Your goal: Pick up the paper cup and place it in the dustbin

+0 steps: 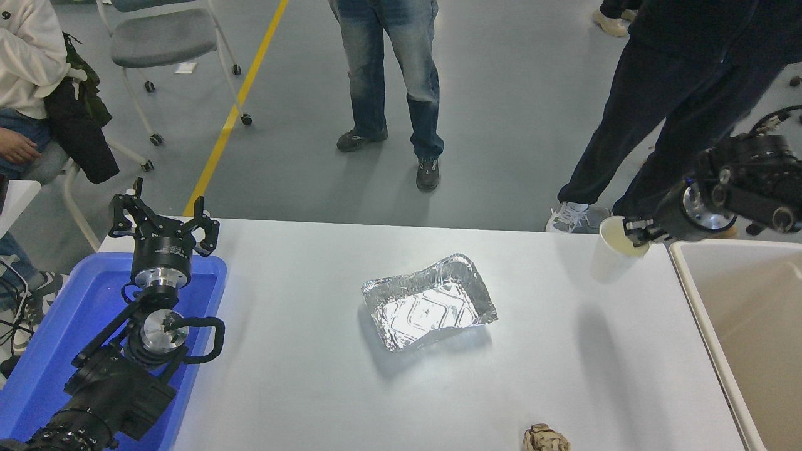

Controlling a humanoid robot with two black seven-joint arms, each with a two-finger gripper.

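Note:
The small white paper cup (613, 249) hangs above the table's far right part, its pale yellowish mouth tilted toward the right. My right gripper (634, 233) is shut on its rim, with the black arm reaching in from the right edge. Just right of the cup, the cream-beige dustbin (695, 300) stands beside the table's right edge, its open top facing up. My left gripper (164, 220) is parked open at the lower left, over the blue tub.
A crumpled silver foil tray (429, 302) lies mid-table. A brown wrinkly lump (546, 438) sits at the near edge. The blue tub (81, 313) fills the left end. People stand at the far side; one in dark trousers (633, 125) is right behind the cup.

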